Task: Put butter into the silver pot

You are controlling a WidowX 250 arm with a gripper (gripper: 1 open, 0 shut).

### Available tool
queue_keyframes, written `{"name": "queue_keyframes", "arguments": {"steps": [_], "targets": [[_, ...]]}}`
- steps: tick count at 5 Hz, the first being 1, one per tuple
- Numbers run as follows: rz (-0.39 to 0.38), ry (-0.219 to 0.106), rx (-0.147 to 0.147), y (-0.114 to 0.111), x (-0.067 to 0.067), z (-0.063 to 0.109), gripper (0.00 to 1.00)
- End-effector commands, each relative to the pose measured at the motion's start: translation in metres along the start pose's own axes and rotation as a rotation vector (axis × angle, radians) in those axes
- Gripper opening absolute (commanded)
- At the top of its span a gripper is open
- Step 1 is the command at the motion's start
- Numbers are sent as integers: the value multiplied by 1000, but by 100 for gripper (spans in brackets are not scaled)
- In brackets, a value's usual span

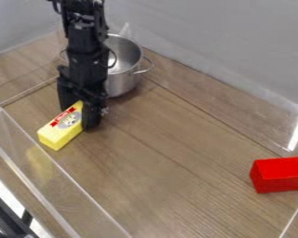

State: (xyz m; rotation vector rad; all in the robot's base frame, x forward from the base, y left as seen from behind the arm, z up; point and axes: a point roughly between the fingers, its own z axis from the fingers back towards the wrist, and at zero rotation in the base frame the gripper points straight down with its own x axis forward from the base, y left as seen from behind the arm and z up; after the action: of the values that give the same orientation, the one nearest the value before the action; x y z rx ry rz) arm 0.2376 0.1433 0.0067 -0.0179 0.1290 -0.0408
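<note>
The butter (60, 130), a yellow stick with a red-and-white label, is at the left of the wooden table top. My gripper (81, 115) comes straight down on its far end, and the black fingers (94, 115) are closed on that end. The near end points toward the front left, low over the table. The silver pot (129, 67) stands just behind the gripper, partly hidden by the arm, with its inside partly in sight.
A red rectangular block (279, 174) lies at the front right. Clear plastic walls (15, 191) run along the table's left and front edges, and another stands at the back right.
</note>
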Motion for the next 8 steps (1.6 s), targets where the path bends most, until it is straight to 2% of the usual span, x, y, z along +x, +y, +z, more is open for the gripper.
{"name": "queue_keyframes", "arguments": {"steps": [1,2,4,7,8], "targets": [[47,36,-28,-9,-15,-16,0],[93,36,-35,-22,-19,-20,0],[135,38,-39,-2,-7,-21,0],[182,40,-41,13,-16,-11,0],[174,41,-41,5,-15,-14,0]]}}
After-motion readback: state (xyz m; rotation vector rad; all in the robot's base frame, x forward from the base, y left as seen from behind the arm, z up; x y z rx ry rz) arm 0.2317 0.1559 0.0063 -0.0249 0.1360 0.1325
